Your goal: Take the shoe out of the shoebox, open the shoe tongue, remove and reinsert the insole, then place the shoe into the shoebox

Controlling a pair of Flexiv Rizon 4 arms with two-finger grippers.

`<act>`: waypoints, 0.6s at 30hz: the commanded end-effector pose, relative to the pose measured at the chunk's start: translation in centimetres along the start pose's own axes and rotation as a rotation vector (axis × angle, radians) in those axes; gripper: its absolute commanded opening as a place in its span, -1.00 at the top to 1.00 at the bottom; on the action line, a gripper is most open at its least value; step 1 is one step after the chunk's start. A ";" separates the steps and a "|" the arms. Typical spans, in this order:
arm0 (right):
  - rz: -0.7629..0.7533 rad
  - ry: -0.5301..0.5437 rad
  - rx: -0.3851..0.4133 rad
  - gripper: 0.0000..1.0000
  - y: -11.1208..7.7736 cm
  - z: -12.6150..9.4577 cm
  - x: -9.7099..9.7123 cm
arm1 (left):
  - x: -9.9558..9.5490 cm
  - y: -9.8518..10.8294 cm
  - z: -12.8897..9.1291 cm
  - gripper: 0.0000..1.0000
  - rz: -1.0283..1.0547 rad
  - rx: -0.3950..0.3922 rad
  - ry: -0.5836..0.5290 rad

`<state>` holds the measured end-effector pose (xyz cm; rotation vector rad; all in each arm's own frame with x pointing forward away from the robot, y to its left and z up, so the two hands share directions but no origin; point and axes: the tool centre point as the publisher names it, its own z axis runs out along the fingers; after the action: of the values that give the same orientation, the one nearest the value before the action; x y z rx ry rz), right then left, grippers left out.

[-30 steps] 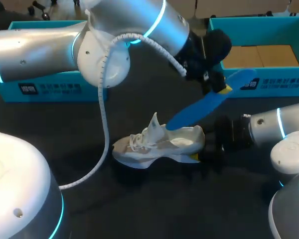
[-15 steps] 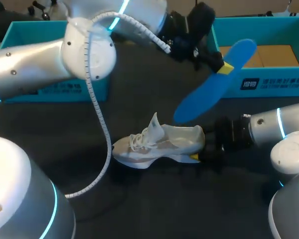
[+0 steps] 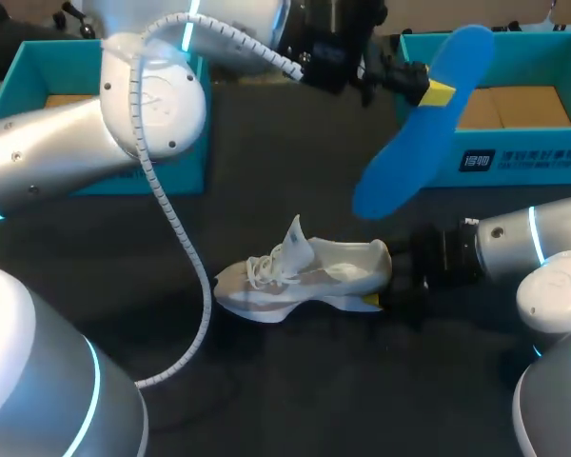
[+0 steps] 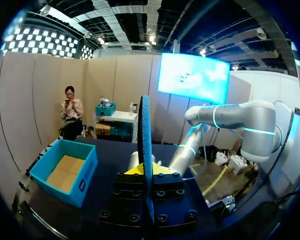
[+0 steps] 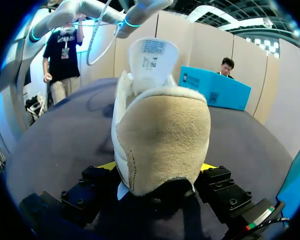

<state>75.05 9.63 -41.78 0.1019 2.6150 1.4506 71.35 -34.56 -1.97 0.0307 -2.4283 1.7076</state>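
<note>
A white shoe (image 3: 300, 274) lies on its sole on the black table, with its tongue (image 3: 295, 238) standing up. My right gripper (image 3: 381, 286) is shut on the heel, which fills the space between its fingers in the right wrist view (image 5: 160, 130). The blue insole (image 3: 414, 143) hangs in the air above and to the right of the shoe, slanting down toward it. My left gripper (image 3: 426, 88) is shut on its upper part. In the left wrist view the insole (image 4: 145, 135) stands edge-on between the yellow tips of the left gripper (image 4: 145, 172).
A teal shoebox (image 3: 514, 157) stands open at the back right, just behind the raised insole. A second teal box (image 3: 105, 171) stands at the back left. The left arm's white cable (image 3: 176, 248) loops down left of the shoe and back to the arm's lower part.
My left arm has lifted the blue insole up and to the right, clear of the shoe. The shoe and my right gripper have stayed in place.
</note>
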 end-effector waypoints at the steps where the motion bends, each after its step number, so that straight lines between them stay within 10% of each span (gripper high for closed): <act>1: 0.001 -0.001 0.008 1.00 0.0 0.5 0.1 | -1.4 0.0 0.1 1.00 -0.031 0.048 0.096; 18: 0.001 -0.001 0.008 1.00 0.0 0.5 0.1 | -2.1 -0.7 -0.6 1.00 -0.098 0.154 0.162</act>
<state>75.05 9.63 -41.77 0.1018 2.6151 1.4505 73.72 -34.42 -1.31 0.0261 -2.1423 1.7723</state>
